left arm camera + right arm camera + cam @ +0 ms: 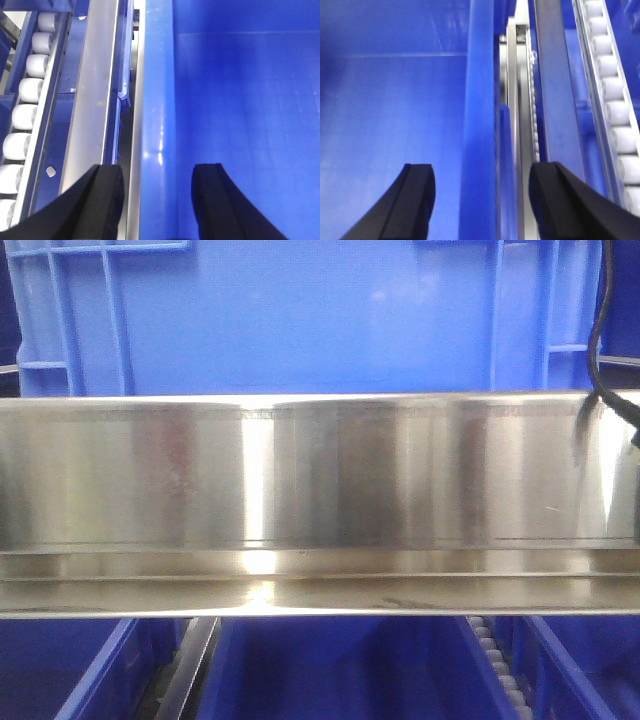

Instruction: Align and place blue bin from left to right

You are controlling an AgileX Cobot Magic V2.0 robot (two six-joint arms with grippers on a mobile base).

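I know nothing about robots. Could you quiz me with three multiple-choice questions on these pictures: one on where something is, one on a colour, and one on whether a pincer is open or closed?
1. Where is the left pincer?
A) wholly outside the bin
B) astride a side wall of the blue bin, one finger inside and one outside
C) wholly inside the bin

2. What colour are the rollers beside the bin?
A) white
B) red
C) black

3. The right pincer is:
A) clamped on the wall
B) out of view
C) open

Answers:
1 B, the wall runs between its fingers.
2 A, they show white in both wrist views.
3 C, there are gaps on both sides of the wall.
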